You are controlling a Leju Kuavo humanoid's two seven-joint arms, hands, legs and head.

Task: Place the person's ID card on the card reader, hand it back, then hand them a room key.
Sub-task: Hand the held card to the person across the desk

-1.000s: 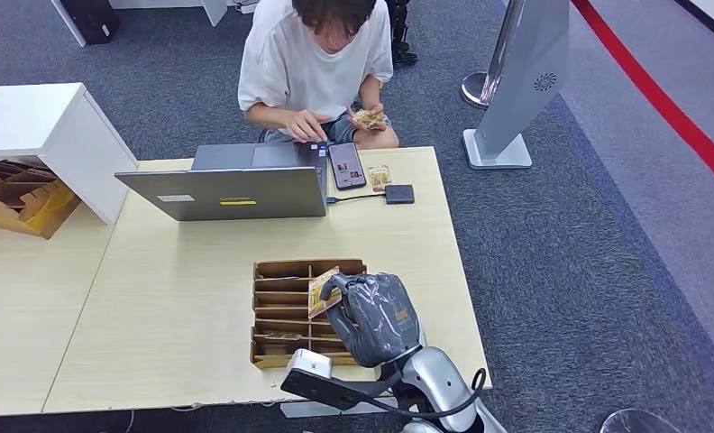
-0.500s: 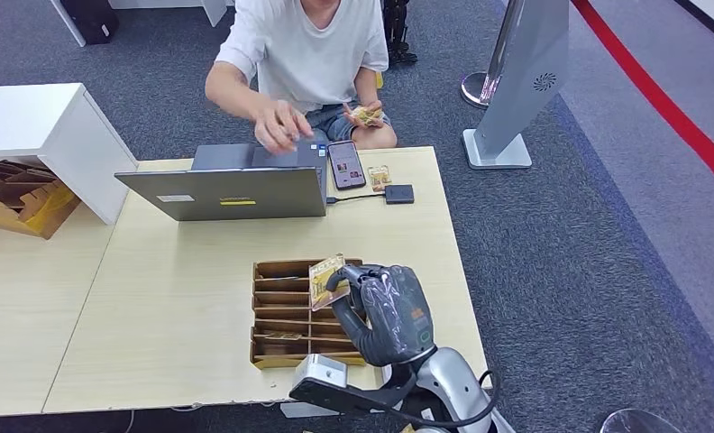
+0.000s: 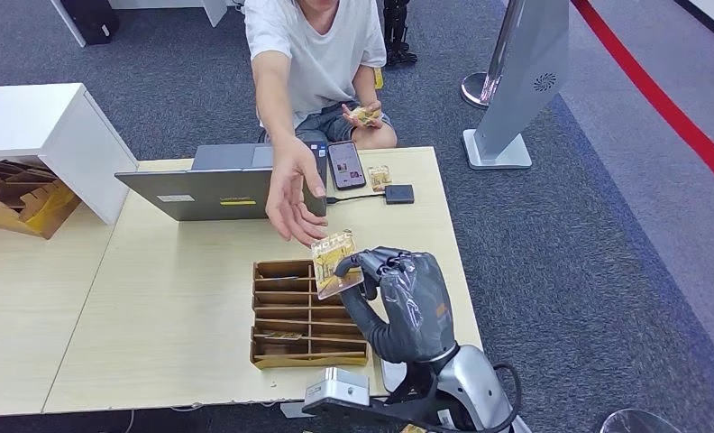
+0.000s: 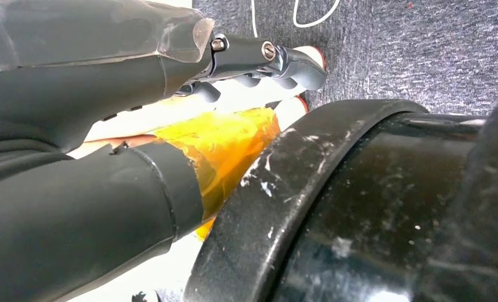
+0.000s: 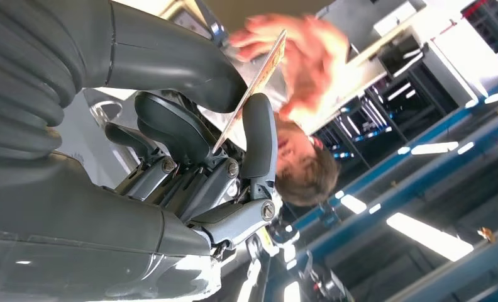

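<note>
My right hand [image 3: 398, 302] pinches a yellow room key card [image 3: 335, 263] and holds it up above the wooden card rack [image 3: 286, 317]. The right wrist view shows the card [image 5: 254, 88] edge-on between my thumb and a finger. A person across the table reaches an open hand [image 3: 292, 194] towards the card, just short of touching it. Their other hand [image 3: 364, 115] holds a small yellowish card in their lap. A black card reader [image 3: 398, 193] lies at the table's far side, with another small card [image 3: 379, 177] beside it. My left hand [image 4: 108, 82] hangs with nothing in it, fingers [image 4: 265, 53] stretched out.
A grey laptop [image 3: 223, 191] stands open at the far side of the pale wooden table [image 3: 173, 298], a phone [image 3: 346, 166] next to it. A white cabinet [image 3: 56, 135] and cardboard trays [image 3: 15, 198] sit at the left. A grey stand [image 3: 516, 81] rises beyond the right corner.
My right hand has lifted the key card out of the rack and carried it forward. The person has left the laptop and stretched an arm out over it towards the card.
</note>
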